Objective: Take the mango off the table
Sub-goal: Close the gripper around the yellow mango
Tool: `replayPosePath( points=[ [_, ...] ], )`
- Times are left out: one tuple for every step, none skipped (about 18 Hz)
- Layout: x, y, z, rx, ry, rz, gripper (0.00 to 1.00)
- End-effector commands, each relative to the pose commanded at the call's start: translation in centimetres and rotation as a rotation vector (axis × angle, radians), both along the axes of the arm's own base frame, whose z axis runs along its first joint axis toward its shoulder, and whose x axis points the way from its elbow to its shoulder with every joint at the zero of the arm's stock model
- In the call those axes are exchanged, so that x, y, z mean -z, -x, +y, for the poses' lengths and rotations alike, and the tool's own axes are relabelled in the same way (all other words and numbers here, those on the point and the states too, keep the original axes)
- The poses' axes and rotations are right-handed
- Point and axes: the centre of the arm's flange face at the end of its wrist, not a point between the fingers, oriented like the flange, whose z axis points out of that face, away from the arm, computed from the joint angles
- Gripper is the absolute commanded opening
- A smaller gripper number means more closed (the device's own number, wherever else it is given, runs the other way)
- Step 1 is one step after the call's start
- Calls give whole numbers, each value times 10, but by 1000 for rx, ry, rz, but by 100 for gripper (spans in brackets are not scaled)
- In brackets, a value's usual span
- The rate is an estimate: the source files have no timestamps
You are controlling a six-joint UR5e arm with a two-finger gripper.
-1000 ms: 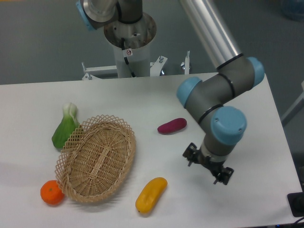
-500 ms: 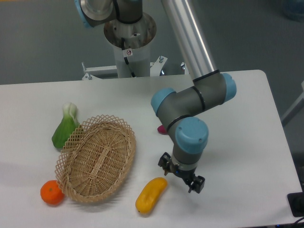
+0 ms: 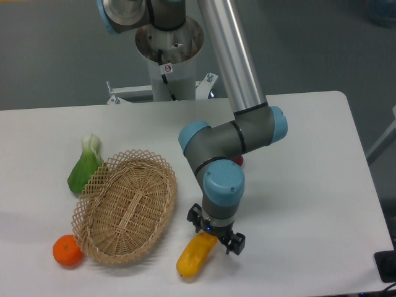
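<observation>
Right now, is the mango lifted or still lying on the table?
Still lying on the table. The mango rests flat beside the basket, with the end effector over its upper end.

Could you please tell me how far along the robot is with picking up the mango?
Done: the gripper is positioned right over the upper end of the mango. In hand: closing in for the grasp; the fingers are open and have not yet gripped the fruit. Left: gripping and lifting, since the mango lies on the table beside the basket.
</observation>
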Motion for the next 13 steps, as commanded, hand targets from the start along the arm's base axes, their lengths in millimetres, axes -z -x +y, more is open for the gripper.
replayPosePath(
  points=[
    [0, -1, 1, 2, -1, 1, 100],
    [1, -1, 1, 3, -1, 1, 100],
    [1, -1, 0, 3, 0, 0, 82],
    [1, 0, 0, 1, 2, 2, 59],
    [1, 0, -1, 2, 10, 8, 42],
    [1, 1, -2, 1, 19, 20, 28],
    [1, 2, -3, -3, 34, 33, 25],
    [-1, 3, -4, -4, 40, 46, 25],
    [-6, 4, -5, 2, 38, 53, 25],
    [-11, 4, -4, 6, 32, 56, 25],
    [-13, 5, -3, 6, 30, 60, 25],
    [-13, 6, -3, 8, 30, 60, 25],
    [-15, 6, -3, 7, 28, 62, 25]
  ],
)
